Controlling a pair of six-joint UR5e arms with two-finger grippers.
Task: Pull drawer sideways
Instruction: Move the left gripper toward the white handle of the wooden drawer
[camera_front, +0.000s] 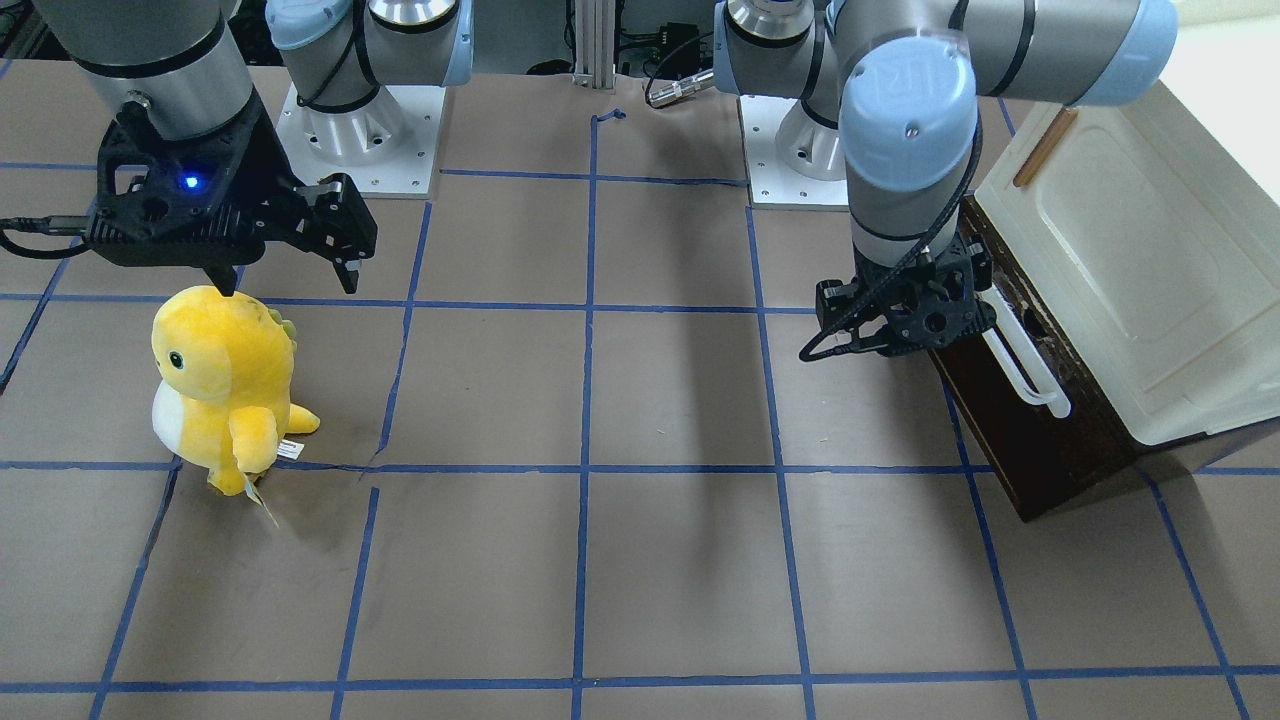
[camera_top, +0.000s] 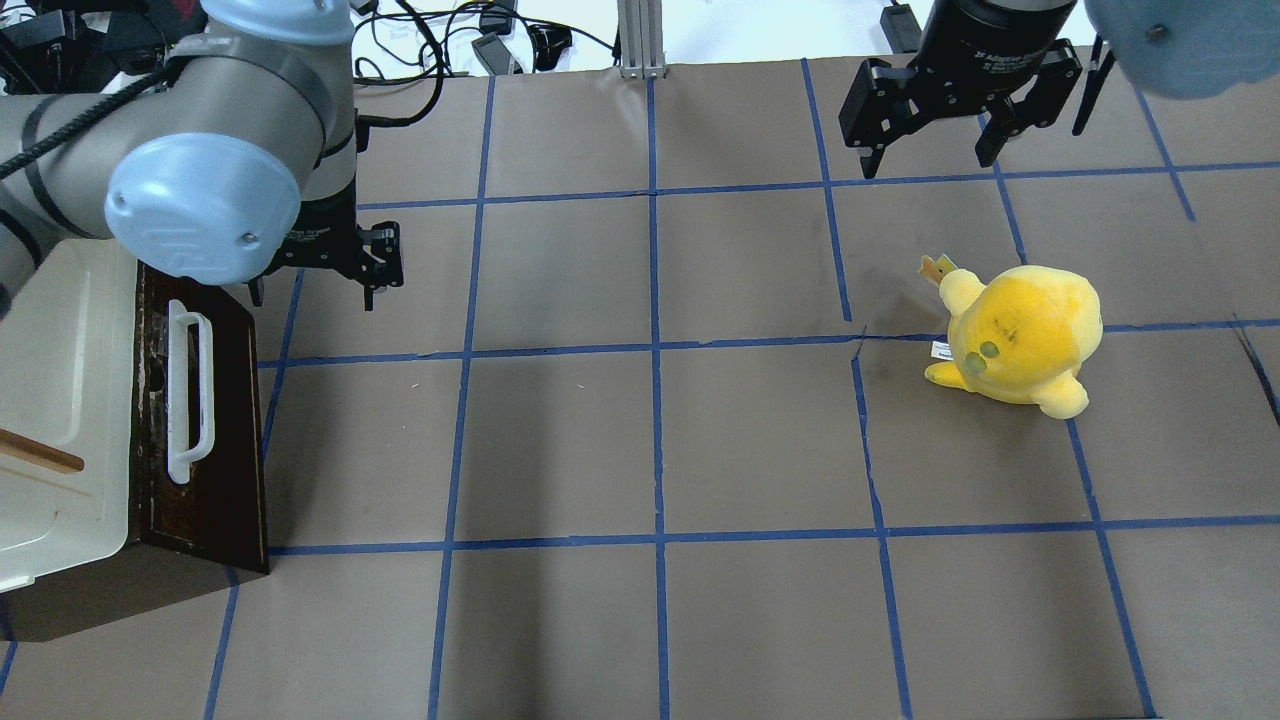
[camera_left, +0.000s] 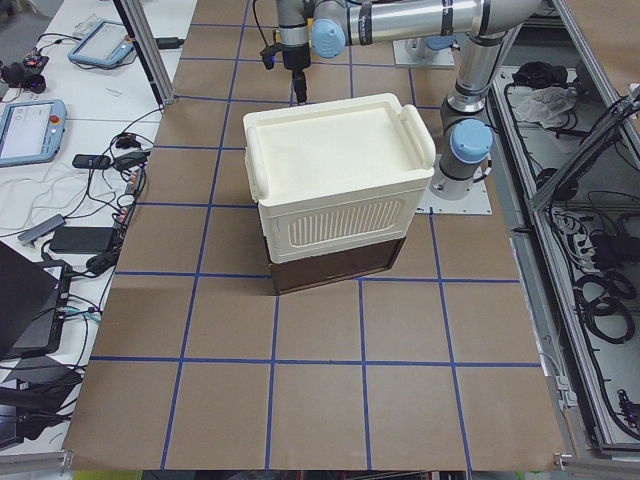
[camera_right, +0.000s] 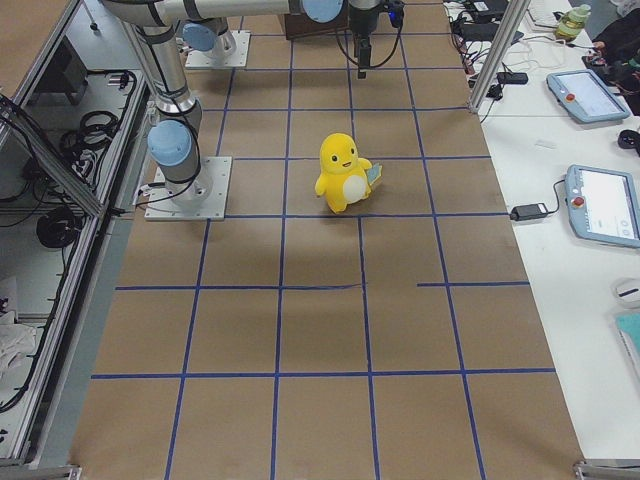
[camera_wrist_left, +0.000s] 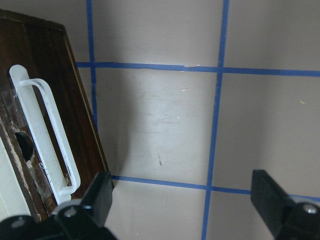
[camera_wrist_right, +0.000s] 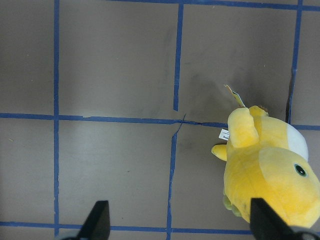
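Apparently a robotics lab; teach pendants (camera_right: 603, 205) lie on a white bench (camera_right: 530, 150) beside the blue-taped table (camera_right: 320, 330); cables (camera_left: 600, 290) tangle behind it; aluminium posts (camera_left: 145, 50) stand at its edge.

The drawer (camera_top: 235, 450) sits at my left end of the table (camera_top: 650, 450), under the plastic case (camera_top: 60, 420), its bar handle (camera_top: 190, 395) facing the table's middle. My left gripper (camera_wrist_left: 183, 197) hangs just beside the handle's end farther from my base. Well apart on my right, the plush toy (camera_top: 1020, 335) stands just to the right of my right gripper (camera_top: 927, 160).
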